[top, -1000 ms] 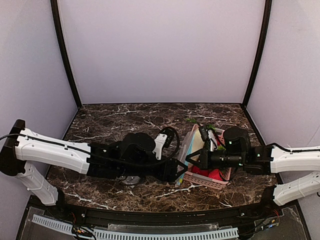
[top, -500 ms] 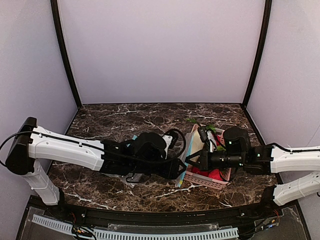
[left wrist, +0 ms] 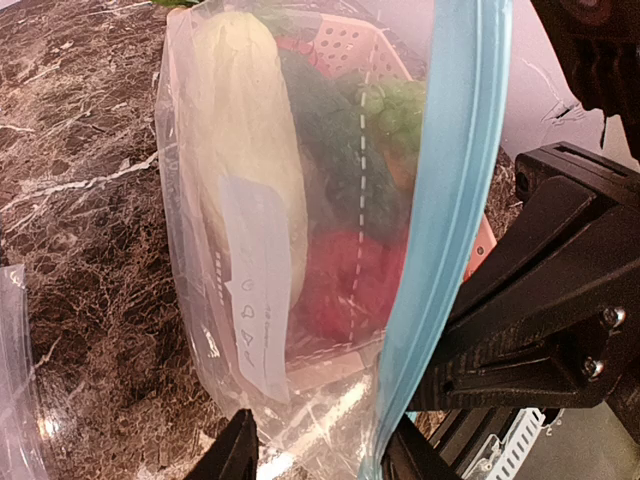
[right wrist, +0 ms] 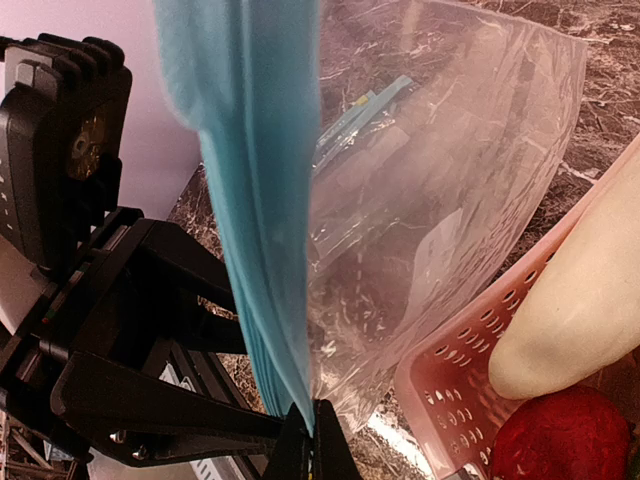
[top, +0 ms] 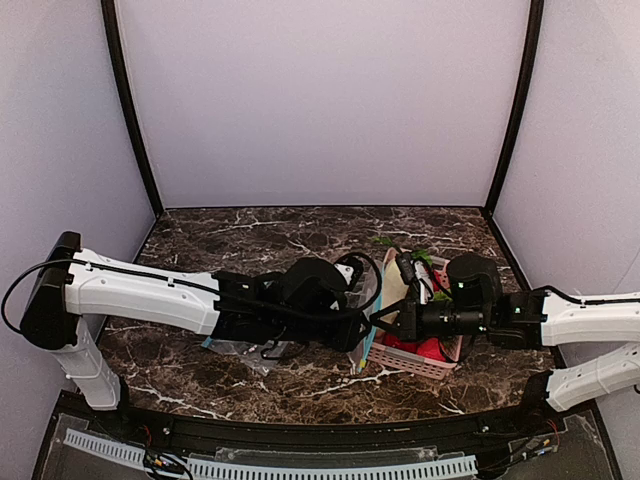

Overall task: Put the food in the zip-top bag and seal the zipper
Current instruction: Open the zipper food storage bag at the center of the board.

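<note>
As right pincer (right wrist: pixel 312 442) pinches, zipper (right wrist: pixel 255 200) sits between jaws.

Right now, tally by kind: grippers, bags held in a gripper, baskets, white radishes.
Grippers: 2, left gripper and right gripper
Held zip-top bag: 1
Pink basket: 1
White radish: 1
Total: 5

Two claws are facing each other: one left claw (left wrist: pixel 325 455) and one right claw (right wrist: pixel 310 440). One clear bag (left wrist: pixel 200 300) with one blue zip strip (left wrist: pixel 440 200) is hanging between them. At least one spare bag (top: pixel 232 347) is lying behind the left claw. Beyond the left claw, one pink basket (right wrist: pixel 450 380) is holding one white radish (left wrist: pixel 245 130) and one dark green cucumber (left wrist: pixel 335 160). One red fruit (right wrist: pixel 560 440) is showing clearly; whether there is a second cannot be told.
</note>
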Tool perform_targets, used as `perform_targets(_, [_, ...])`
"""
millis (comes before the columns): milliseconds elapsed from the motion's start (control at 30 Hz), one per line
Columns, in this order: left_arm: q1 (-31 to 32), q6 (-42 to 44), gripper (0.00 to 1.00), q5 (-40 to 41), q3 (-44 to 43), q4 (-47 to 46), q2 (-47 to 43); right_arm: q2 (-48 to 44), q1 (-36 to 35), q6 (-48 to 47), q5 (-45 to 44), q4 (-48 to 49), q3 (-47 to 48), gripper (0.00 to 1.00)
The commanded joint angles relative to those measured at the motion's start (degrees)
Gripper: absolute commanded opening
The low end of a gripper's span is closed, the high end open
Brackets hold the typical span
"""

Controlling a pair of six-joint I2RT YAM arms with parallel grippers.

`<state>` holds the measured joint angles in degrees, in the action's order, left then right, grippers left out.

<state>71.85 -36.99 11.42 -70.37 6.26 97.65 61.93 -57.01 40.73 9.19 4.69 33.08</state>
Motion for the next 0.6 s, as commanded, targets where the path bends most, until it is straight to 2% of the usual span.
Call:
perform_targets(0, [-0.16,1.91,0.41,3.41,-3.46,4.99,1.12,-0.8,-0.47,-0.56,0.24,0.52,1.26,0.0])
perform_targets(200, [-0.14,1.97,0.31,5.02,-4.01,4.9,1.43,-0.06,-0.47,-0.34,-0.19,-0.47,1.53,0.0])
perform_targets(567, [-0.13,3.0,0.26,7.28,-5.28,4.52,2.34,1.42,-0.47,-0.23,-0.6,-1.19,1.93,0.0])
